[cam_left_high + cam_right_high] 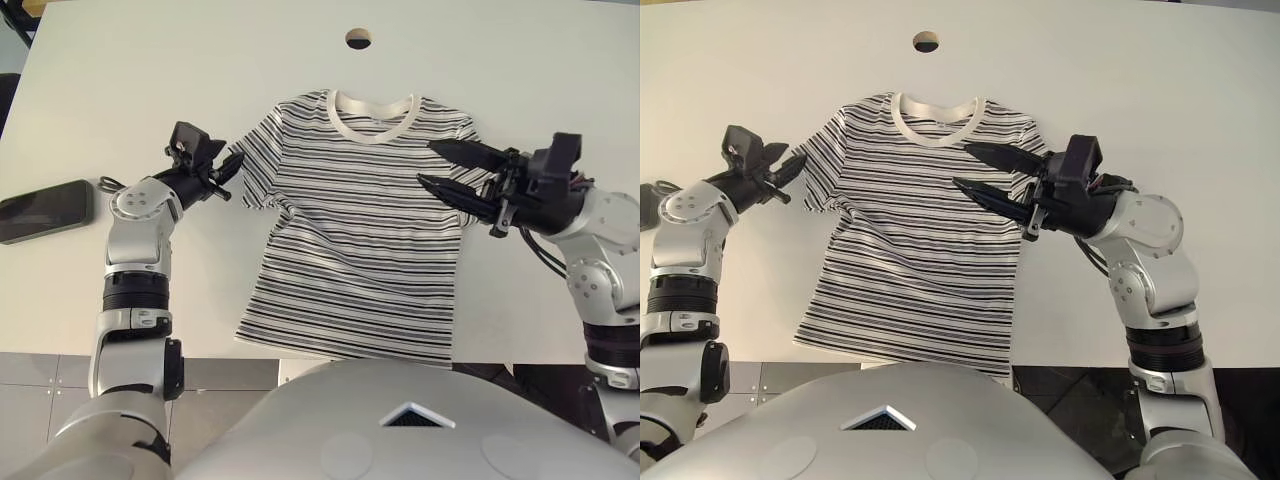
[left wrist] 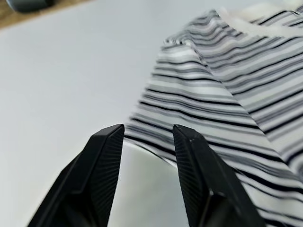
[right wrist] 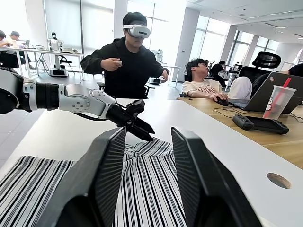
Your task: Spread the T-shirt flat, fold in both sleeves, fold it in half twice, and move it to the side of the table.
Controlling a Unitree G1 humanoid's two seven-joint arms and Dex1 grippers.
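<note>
A black-and-white striped T-shirt (image 1: 355, 240) with a cream collar lies spread on the white table (image 1: 120, 80), collar pointing away from me. Its left sleeve (image 1: 255, 170) is slightly rumpled at the edge. My left gripper (image 1: 232, 172) stands open just beside that sleeve's outer edge, low over the table; in the left wrist view the left gripper (image 2: 148, 132) has the sleeve hem (image 2: 156, 137) just beyond its fingertips. My right gripper (image 1: 428, 163) is open and raised above the shirt's right sleeve, partly hiding it. Nothing sits between the fingers of the right gripper (image 3: 148, 135).
A dark phone (image 1: 45, 210) lies at the table's left edge, behind my left arm. A round cable hole (image 1: 358, 38) sits in the table beyond the collar. The shirt's hem reaches close to the table's near edge.
</note>
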